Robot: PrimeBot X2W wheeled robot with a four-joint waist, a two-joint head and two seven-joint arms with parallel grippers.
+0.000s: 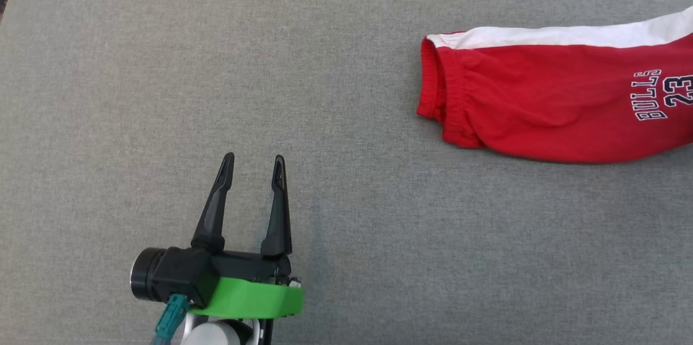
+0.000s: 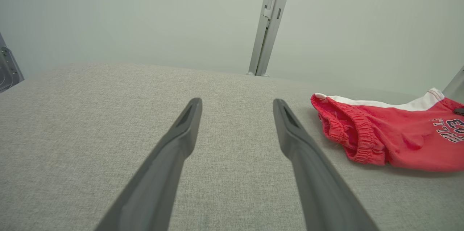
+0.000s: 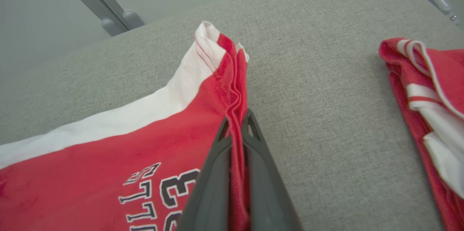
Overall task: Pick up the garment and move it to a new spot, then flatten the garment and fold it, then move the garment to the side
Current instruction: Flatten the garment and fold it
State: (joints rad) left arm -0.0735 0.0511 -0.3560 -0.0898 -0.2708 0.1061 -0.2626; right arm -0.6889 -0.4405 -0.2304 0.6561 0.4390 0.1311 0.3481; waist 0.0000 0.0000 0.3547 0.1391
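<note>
The garment (image 1: 541, 101) is a pair of red shorts with a white side stripe and "BULLS 23" printed on it. It lies flat at the right of the grey fabric surface (image 1: 325, 63), elastic waistband toward the middle. My left gripper (image 1: 254, 163) stands open at the lower left, well apart from the shorts, with nothing between its fingers. The left wrist view has the left gripper (image 2: 237, 106) open over bare fabric and the garment (image 2: 391, 140) off to its right. In the right wrist view my right gripper (image 3: 237, 118) is shut on a bunched edge of the garment (image 3: 108, 144) near its leg hem.
A second red-and-white cloth (image 3: 427, 89) lies on the surface to the right of the held edge. Grey metal posts (image 2: 270, 24) stand behind the surface's far edge, and another post (image 3: 105, 9) is at the back.
</note>
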